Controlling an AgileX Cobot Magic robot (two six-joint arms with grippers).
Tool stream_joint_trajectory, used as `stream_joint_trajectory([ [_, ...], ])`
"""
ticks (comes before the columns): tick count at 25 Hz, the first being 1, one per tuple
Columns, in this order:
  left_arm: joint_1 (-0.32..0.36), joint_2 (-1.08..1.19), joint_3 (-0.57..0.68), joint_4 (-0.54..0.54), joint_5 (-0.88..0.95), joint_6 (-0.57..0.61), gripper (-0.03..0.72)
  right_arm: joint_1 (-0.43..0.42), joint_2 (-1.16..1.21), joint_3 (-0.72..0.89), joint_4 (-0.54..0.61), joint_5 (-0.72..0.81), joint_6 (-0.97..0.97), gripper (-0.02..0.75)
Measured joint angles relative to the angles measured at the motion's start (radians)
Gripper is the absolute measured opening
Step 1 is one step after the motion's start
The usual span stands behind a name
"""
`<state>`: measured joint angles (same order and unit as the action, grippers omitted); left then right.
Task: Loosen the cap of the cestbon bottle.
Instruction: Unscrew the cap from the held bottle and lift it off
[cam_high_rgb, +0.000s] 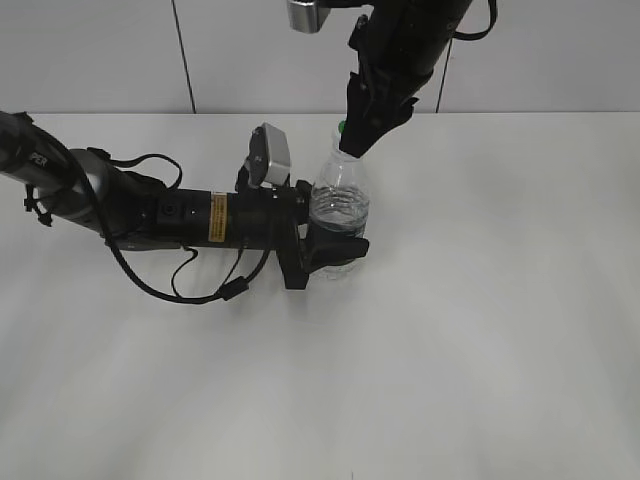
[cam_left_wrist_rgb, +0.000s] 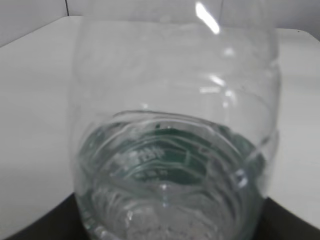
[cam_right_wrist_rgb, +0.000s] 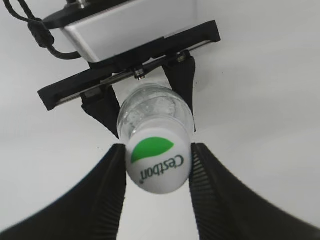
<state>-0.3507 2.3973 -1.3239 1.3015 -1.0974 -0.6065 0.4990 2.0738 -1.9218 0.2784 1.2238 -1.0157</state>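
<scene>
Bottle: cestbon bottle (cam_high_rgb: 340, 205) is standing upright on the white table (cam_high_rgb: 480, 330), just right of centre in the exterior view, clear walls showing water inside.
Cap: white cap (cam_right_wrist_rgb: 158, 158), carrying a green half-circle and "Cestbon" lettering, is sitting on the bottle's neck and facing the right wrist camera.
Left gripper: left gripper (cam_high_rgb: 335, 247) is reaching in from 9 o'clock and clamping the bottle's lower body, 1 black finger curving across the front at 6 o'clock of the bottle.
Left wrist view: bottle wall is filling nearly the whole frame, with a patch of green glimpsed through the plastic.
Right gripper: right gripper (cam_right_wrist_rgb: 158, 175) is coming down from 12 o'clock, its 2 black fingers (cam_right_wrist_rgb: 107, 190) pressing the cap at 9 o'clock and 3 o'clock.
Arms: left arm (cam_high_rgb: 130, 205) is lying low along the table; right arm (cam_high_rgb: 400, 50) is hanging from the top edge.
</scene>
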Motion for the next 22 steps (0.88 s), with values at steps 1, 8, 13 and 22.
stream_joint_trajectory([
  [1,0.000,0.000,0.000,0.000,0.000,0.000,0.408,0.000,0.000,0.000,-0.006,0.000,0.000,0.300],
  [8,0.000,0.000,0.000,0.003,0.003,0.000,0.408,0.000,0.000,0.000,-0.013,0.001,-0.069,0.300],
  [13,0.000,0.000,0.000,0.020,0.003,-0.005,0.408,0.000,0.000,0.000,-0.013,0.007,-0.152,0.298],
  [22,0.001,0.000,0.000,0.032,-0.004,-0.008,0.408,0.000,0.002,-0.048,-0.017,0.012,-0.215,0.291],
])
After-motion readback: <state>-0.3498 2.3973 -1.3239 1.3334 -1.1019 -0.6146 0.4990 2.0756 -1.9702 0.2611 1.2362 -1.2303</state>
